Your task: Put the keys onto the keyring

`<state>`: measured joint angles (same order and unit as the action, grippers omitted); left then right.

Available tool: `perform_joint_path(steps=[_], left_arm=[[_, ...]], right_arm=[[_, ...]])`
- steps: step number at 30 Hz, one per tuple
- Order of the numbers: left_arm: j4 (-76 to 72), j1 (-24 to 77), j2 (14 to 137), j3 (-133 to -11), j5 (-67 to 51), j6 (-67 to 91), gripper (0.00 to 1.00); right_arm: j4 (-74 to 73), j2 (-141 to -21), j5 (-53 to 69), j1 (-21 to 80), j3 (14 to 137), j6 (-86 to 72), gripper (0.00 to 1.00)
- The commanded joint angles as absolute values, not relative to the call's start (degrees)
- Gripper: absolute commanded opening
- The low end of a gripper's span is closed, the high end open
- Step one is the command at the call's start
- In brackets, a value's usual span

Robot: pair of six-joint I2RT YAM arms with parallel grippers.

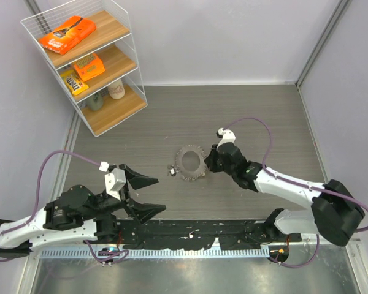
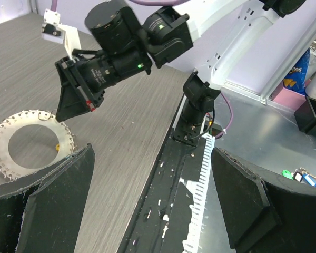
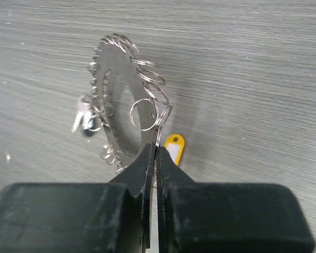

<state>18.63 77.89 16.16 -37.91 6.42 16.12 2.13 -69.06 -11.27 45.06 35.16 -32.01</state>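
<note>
The keyring (image 1: 190,162) is a flat silvery loop with an open centre, hung with many small wire rings, held up tilted over mid-table. My right gripper (image 1: 210,160) is shut on one wire ring at its right rim; the right wrist view shows the fingertips (image 3: 156,150) pinching it, with the loop (image 3: 118,68) beyond. A silvery key with a dark head (image 3: 83,120) hangs among the rings on the far rim, also visible from above (image 1: 171,170). A small yellow key piece with a white face (image 3: 174,146) lies beside my fingertips. My left gripper (image 1: 152,195) is open and empty, near the table's front edge (image 2: 151,158).
A wire shelf (image 1: 92,61) with snack packs stands at the back left. A black rail (image 1: 190,236) runs along the near edge. In the left wrist view the right arm (image 2: 116,58) reaches over the loop (image 2: 5,132), and coloured tags (image 2: 295,174) lie on the metal ledge.
</note>
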Motion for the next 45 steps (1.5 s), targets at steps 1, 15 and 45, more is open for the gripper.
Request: perform_joint_path(steps=[1, 15, 45], left_arm=[[16.8, 78.0, 15.9, -39.1, 7.6, 16.3, 1.0], [17.1, 78.0, 15.0, -39.0, 15.8, 16.4, 0.99], [18.3, 78.0, 23.6, -47.5, 22.5, 9.4, 1.0]], right_arm=[[9.0, -73.6, -9.8, 43.2, 37.8, -31.8, 0.06], [4.7, -73.0, -14.7, 40.3, 39.1, -29.1, 0.55], [-22.2, -46.9, -26.0, 40.4, 57.0, -17.5, 0.96]])
